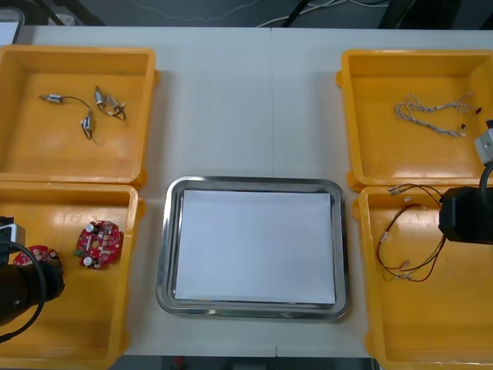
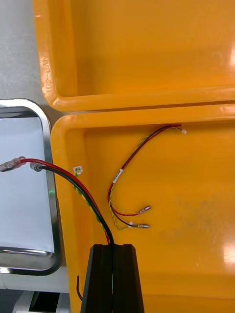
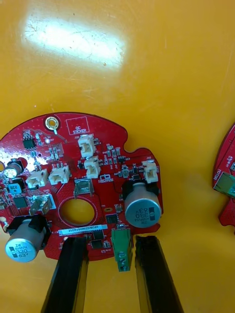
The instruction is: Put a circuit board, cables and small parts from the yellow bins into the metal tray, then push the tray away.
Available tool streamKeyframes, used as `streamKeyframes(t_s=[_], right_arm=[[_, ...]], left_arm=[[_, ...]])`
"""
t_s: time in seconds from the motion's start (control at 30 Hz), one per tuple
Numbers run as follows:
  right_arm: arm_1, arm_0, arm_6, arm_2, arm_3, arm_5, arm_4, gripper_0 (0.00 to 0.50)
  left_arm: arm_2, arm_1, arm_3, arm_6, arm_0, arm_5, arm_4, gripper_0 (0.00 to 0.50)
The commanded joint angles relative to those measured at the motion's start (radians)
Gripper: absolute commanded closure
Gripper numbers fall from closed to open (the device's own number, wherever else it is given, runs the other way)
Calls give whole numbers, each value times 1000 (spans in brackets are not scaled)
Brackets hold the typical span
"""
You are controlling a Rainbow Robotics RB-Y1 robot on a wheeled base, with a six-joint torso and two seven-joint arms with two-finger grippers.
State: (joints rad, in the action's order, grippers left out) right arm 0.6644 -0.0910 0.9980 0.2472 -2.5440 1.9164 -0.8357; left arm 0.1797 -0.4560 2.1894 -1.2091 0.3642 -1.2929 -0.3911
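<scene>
Two claws are at work: the right claw (image 2: pixel 113 249), at the right edge of the front view over the lower-right yellow bin (image 1: pixel 431 331), is pinched together on a red and black cable (image 2: pixel 63 173) whose free end is still short of the metal tray (image 1: pixel 250 183) rim. It should, I judge, go well inward before releasing. The left claw (image 3: pixel 111 242) stands apart astride the green connector (image 3: pixel 121 247) of a circuit board (image 3: pixel 83 190) in the lower-left yellow bin (image 1: pixel 77 324); it is best closed squarely on the board's edge.
</scene>
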Motion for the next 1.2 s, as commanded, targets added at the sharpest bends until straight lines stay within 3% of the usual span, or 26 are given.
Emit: streamKeyframes(t_s=[0.03,0.17,0.27,0.6,1.2], right_arm=[[52,36,-33,-13,-30,3,-3,500],[58,37,-35,-13,-30,3,-5,500],[60,37,-36,-13,-30,3,-3,500],[67,37,-36,-13,-28,3,3,500],[67,37,-36,-13,-28,3,3,500]], left_arm=[[-16,-16,4,-58,24,12,14,284],[-14,-16,3,-58,24,12,14,350],[-16,-16,0,-60,25,12,15,497],[1,-13,9,-63,21,4,23,500],[185,-29,342,-50,-73,-396,-66,500]])
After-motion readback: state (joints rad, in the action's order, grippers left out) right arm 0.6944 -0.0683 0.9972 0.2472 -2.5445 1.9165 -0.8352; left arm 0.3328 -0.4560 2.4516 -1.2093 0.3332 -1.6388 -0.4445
